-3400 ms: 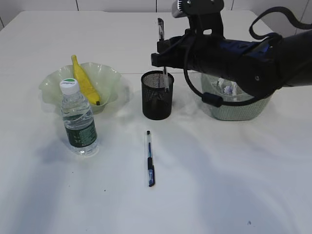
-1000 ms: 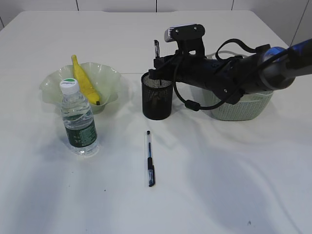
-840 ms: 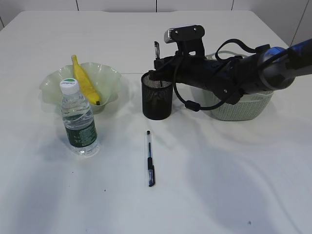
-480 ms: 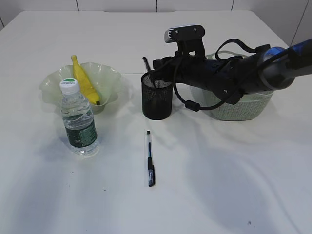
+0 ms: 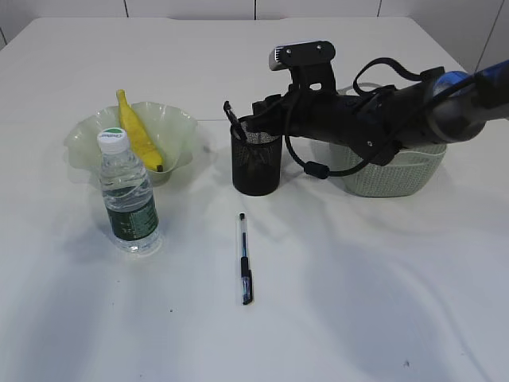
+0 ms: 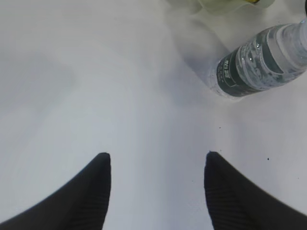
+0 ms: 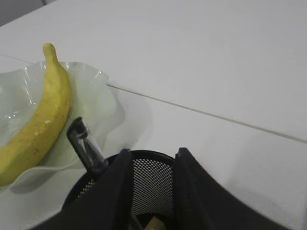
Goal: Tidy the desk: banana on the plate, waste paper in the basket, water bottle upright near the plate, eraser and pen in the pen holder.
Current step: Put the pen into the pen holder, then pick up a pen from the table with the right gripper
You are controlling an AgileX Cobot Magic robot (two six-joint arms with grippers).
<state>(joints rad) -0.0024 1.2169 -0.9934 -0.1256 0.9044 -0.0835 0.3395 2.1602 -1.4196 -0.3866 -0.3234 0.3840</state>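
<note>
My right gripper (image 5: 256, 114) hovers open over the black mesh pen holder (image 5: 256, 163). Its jaws (image 7: 153, 152) stand apart with nothing between them. A pen (image 5: 230, 113) stands free in the holder and leans left against the rim; its black cap end (image 7: 86, 146) sticks out. A small tan block (image 7: 156, 222) lies at the holder's bottom. Another pen (image 5: 245, 259) lies on the table in front. The banana (image 5: 140, 136) rests on the green plate (image 5: 79, 142). The water bottle (image 5: 127, 196) stands upright by the plate. My left gripper (image 6: 157, 155) is open over bare table.
The pale woven basket (image 5: 391, 173) stands right of the holder, and my right arm hides its inside. In the left wrist view the water bottle (image 6: 259, 67) is up to the right.
My right gripper's jaws have parted and let go of the pen. The pen dropped into the holder and tipped left against the rim. The left arm has not moved.
</note>
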